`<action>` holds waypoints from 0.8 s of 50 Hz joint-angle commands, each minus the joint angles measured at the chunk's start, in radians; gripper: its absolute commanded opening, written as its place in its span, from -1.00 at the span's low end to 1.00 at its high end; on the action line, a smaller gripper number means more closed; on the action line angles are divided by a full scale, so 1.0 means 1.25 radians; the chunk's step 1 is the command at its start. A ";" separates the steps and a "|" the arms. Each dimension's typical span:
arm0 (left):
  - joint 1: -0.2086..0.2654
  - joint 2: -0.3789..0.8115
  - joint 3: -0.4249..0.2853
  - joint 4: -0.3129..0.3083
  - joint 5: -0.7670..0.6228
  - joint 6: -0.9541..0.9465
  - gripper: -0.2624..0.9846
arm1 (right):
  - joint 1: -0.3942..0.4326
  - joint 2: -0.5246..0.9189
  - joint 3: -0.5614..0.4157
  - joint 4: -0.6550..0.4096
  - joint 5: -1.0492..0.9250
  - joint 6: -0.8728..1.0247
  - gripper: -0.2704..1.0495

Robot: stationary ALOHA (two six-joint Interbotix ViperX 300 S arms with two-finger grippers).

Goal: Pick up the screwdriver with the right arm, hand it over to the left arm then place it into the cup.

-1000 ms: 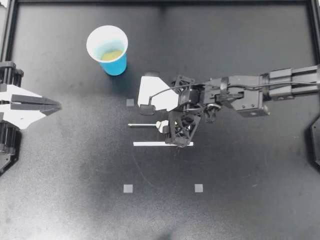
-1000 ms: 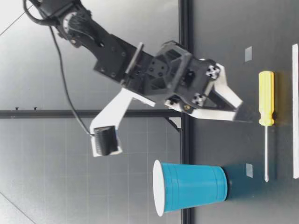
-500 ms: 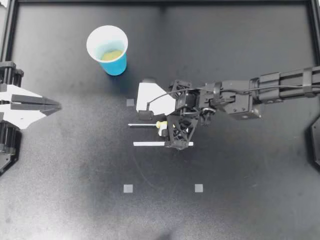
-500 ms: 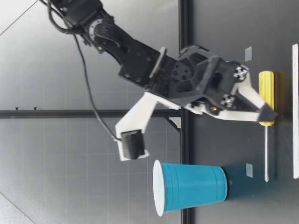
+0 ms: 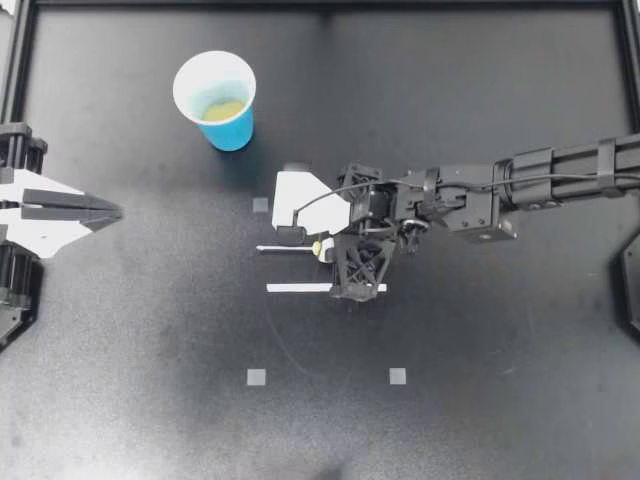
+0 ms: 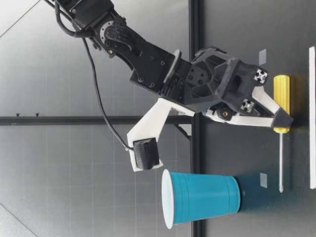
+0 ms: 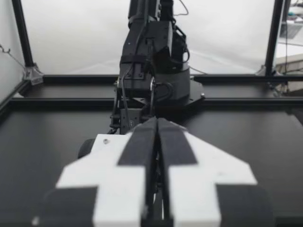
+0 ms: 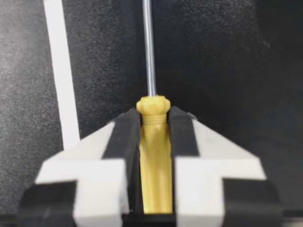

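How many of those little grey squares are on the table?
4 grey squares. One lies between the cup and the screwdriver; two lie side by side past the white strip. The fourth is under the right arm.

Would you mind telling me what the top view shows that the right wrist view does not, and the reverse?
Only the top view: the blue cup and my left gripper, shut, far from my right gripper. Only the right wrist view: that gripper's two pads pressing the yellow handle of the screwdriver from both sides. Both: my right gripper, the screwdriver's shaft and the white strip.
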 commanded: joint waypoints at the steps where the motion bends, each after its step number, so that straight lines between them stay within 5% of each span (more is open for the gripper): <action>1: 0.001 0.004 -0.010 0.000 -0.010 0.000 -0.44 | 0.007 -0.015 -0.015 0.000 -0.001 0.002 -0.54; 12: 0.009 0.044 -0.002 0.000 -0.056 0.004 -0.39 | 0.013 -0.050 0.007 0.012 -0.026 0.013 -0.60; 20: 0.011 0.096 0.009 -0.006 -0.115 0.009 -0.13 | 0.016 -0.117 0.071 0.037 -0.135 0.029 -0.60; 35: 0.028 0.216 -0.011 -0.028 -0.227 0.013 0.52 | 0.029 -0.266 0.271 0.038 -0.556 0.123 -0.60; 40: 0.032 0.265 -0.026 -0.034 -0.281 0.012 0.58 | 0.040 -0.301 0.326 0.038 -0.720 0.146 -0.60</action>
